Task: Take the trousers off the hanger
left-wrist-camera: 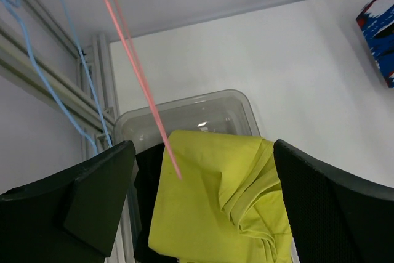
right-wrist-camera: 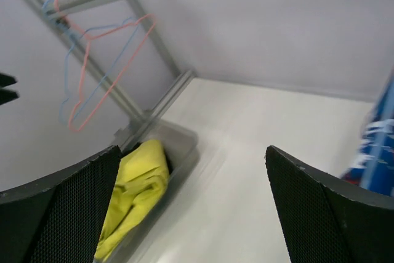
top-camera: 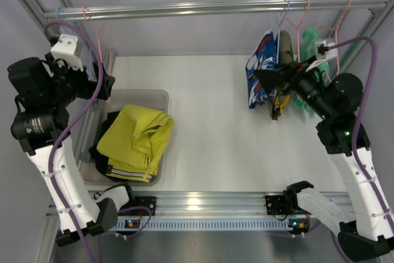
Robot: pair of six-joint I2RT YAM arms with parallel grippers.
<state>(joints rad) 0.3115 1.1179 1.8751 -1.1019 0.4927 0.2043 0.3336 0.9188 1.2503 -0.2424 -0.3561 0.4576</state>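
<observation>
The yellow trousers (top-camera: 134, 140) with grey reflective bands lie folded in a clear bin (top-camera: 159, 95) at the left, on top of the black trousers (top-camera: 100, 147). My left gripper (top-camera: 108, 84) hangs open above the bin's far end, beside an empty pink hanger (top-camera: 101, 35). In the left wrist view the pink hanger (left-wrist-camera: 138, 81) wire crosses between the spread fingers (left-wrist-camera: 98, 183), touching nothing, with the yellow trousers (left-wrist-camera: 215, 201) below. My right gripper (top-camera: 261, 77) stands open and holds nothing, in front of garments hanging at the right; its wrist view looks across at the bin (right-wrist-camera: 184, 146).
A metal rail (top-camera: 203, 8) spans the back. On its right end hang a blue patterned garment (top-camera: 260, 69), an olive one (top-camera: 284, 44) and a green one (top-camera: 315, 34). An empty blue hanger (left-wrist-camera: 52, 84) hangs by the left frame post (left-wrist-camera: 37, 69).
</observation>
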